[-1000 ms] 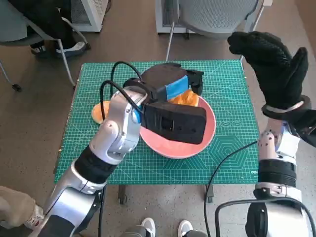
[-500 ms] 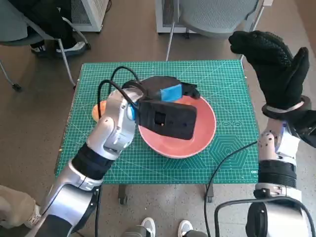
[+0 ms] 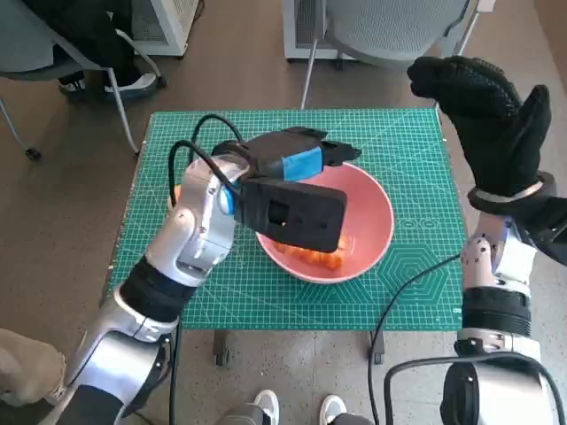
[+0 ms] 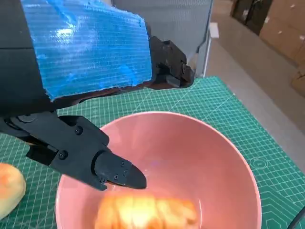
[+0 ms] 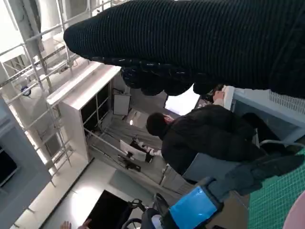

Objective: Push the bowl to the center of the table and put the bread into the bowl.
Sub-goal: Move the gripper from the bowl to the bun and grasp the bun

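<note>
On my head view, far left, a person's dark-trousered leg and shoe sit beside a chair leg on the brown floor. The tabletop is covered by a green gridded cutting mat. Near its left side I catch a sliver of a second, smooth orange bread piece past the forearm; the left wrist view shows it lying on the mat just outside the bowl.

My left robot hand, black with glossy blue tape across its back, hangs over the far rim of the bowl, fingers apart and gripping nothing. Its boxy black wrist housing blocks the bowl's left half from the head camera.

The bowl is round, smooth, matte pink, and sits around the middle of the tabletop. The bread, golden and soft-looking, lies on the bowl's floor at the near side; the wrist view shows it blurred under the black fingers.

At right, my right robot hand in its knitted black glove is raised beyond the table's right edge, fingers together and thumb apart, holding nothing. A grey chair stands beyond the far edge.
</note>
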### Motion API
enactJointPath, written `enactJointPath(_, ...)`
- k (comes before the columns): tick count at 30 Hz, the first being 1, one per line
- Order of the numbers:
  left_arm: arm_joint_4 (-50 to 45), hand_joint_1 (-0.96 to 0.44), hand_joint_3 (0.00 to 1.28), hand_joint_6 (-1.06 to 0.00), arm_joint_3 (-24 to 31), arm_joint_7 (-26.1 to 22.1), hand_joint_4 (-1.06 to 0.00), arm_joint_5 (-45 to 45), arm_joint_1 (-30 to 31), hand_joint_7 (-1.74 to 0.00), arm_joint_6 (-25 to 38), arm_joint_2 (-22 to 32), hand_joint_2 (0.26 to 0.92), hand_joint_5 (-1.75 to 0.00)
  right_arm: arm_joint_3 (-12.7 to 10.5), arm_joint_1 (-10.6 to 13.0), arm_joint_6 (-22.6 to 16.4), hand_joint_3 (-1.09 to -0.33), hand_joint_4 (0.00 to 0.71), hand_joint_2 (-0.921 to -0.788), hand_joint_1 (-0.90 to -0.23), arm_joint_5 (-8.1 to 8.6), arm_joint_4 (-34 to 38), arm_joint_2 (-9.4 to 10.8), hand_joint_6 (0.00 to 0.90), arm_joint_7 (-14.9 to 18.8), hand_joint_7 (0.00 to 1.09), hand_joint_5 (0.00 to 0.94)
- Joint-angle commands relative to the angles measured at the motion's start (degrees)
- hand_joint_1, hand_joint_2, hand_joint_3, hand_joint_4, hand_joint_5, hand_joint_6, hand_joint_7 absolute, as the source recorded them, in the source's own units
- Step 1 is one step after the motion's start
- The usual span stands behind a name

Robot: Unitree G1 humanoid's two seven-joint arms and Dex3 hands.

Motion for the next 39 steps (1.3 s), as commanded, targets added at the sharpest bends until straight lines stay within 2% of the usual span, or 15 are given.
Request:
enactJointPath(1,-2.96,-0.44,0.02,-0.24,1.91,0.62,-0.02,-1.04,1.33,-0.03,-1.25,2.52,0.825,0.0,0.19,0.47,0.59,-0.795,0.308,-0.921,-0.717,-0.17,0.99,0.02,0.377,0.21,0.02,0.0)
enactJointPath(3,-3.51,-0.44,0.02,-0.24,2.15,0.64,-0.01,-1.24,1.6,-0.03,-1.4,2.98,0.827,0.0,0.22,0.45,0.64,-0.795,0.308,-0.921,-0.718,-0.11,1.01,-0.04,0.376,0.21,0.02,0.0)
enactJointPath(12,-12.56,-0.47,0.01,-0.2,10.22,-1.37,0.0,-6.56,6.48,-0.01,-3.33,11.34,0.832,0.0,-0.14,0.6,1.34,-0.79,0.31,-0.921,-0.717,0.6,0.9,-0.29,0.377,0.58,0.02,0.001)
enactJointPath(17,-15.34,-0.43,0.01,-0.19,14.53,-1.37,0.0,-8.86,8.87,-0.01,-3.76,15.48,0.822,0.0,-0.23,0.56,1.82,-0.786,0.311,-0.921,-0.715,0.92,0.82,-0.23,0.377,0.61,0.02,0.001)
enactJointPath(21,-16.7,-0.36,0.0,-0.18,17.21,-1.56,0.0,-9.53,11.0,0.0,-2.82,18.96,0.786,0.0,-0.37,0.43,2.18,-0.783,0.312,-0.921,-0.714,1.24,0.72,-0.12,0.377,0.72,0.02,0.002)
enactJointPath(26,-15.67,-0.26,0.0,-0.17,16.66,-1.15,0.0,-6.52,12.34,0.0,-0.12,21.75,0.745,0.0,-0.35,0.18,2.12,-0.778,0.31,-0.921,-0.712,1.22,1.11,-0.03,0.377,0.81,0.02,0.001)
enactJointPath(32,-12.75,-0.2,0.0,-0.18,14.34,0.76,0.0,-1.6,12.8,0.0,1.96,23.12,0.728,0.0,-0.04,-0.06,1.7,-0.779,0.31,-0.921,-0.711,0.85,1.52,0.25,0.377,0.81,0.02,0.001)
enactJointPath(39,-10.43,-0.2,0.0,-0.17,12.56,1.67,0.0,1.44,12.98,0.0,5.42,22.06,0.732,0.0,0.15,-0.23,2.06,-0.782,0.308,-0.921,-0.715,0.98,1.63,0.34,0.376,1.01,0.02,0.0)
